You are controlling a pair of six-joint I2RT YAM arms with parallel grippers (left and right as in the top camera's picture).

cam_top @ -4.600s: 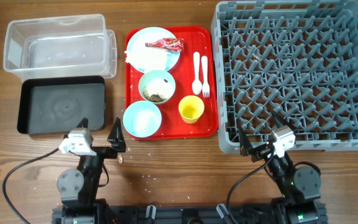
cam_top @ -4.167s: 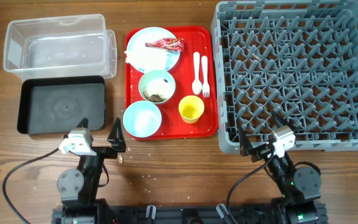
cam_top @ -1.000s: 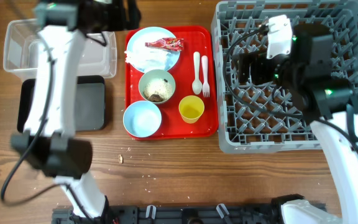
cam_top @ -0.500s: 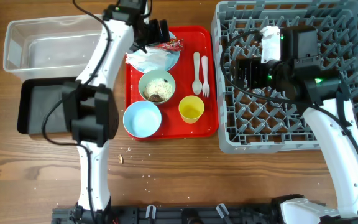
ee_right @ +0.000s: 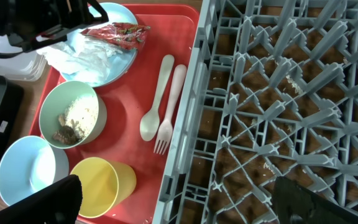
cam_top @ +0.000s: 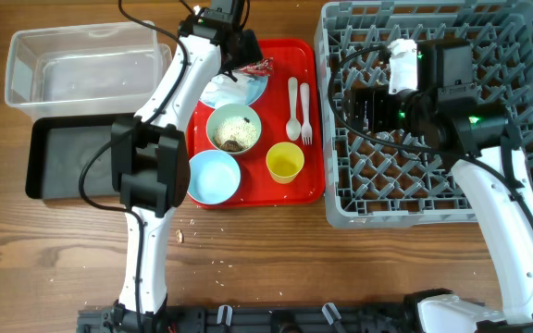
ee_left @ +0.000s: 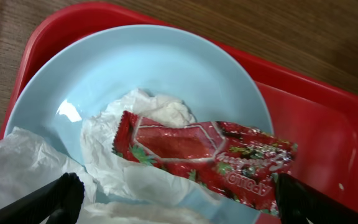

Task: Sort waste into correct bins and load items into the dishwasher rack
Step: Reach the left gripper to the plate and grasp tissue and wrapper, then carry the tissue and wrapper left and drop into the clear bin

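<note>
A red snack wrapper (cam_top: 255, 66) (ee_left: 204, 152) lies on a crumpled white napkin (cam_top: 220, 90) (ee_left: 148, 121) on the pale blue plate (cam_top: 248, 89) (ee_left: 135, 68). My left gripper (cam_top: 239, 46) (ee_left: 179, 205) is open just above them, one finger on each side. A bowl with crumbs (cam_top: 233, 128) (ee_right: 73, 115), an empty blue bowl (cam_top: 213, 176), the yellow cup (cam_top: 285, 163) (ee_right: 101, 183), the spoon (cam_top: 292, 106) and the fork (cam_top: 304, 116) stand on the red tray (cam_top: 315, 180). My right gripper (cam_top: 368, 102) (ee_right: 182, 205) is open and empty above the left edge of the grey rack (cam_top: 452, 215).
The clear box (cam_top: 81, 69) stands at the far left, with the black tray (cam_top: 72, 162) just in front of it. Loose crumbs (cam_top: 179, 236) lie on the wooden table near the front. The left arm stretches from the front over the red tray's left side.
My left arm has swung from near the black tray to the plate and come down over the wrapper. My right arm has moved farther back and stayed over the rack.
</note>
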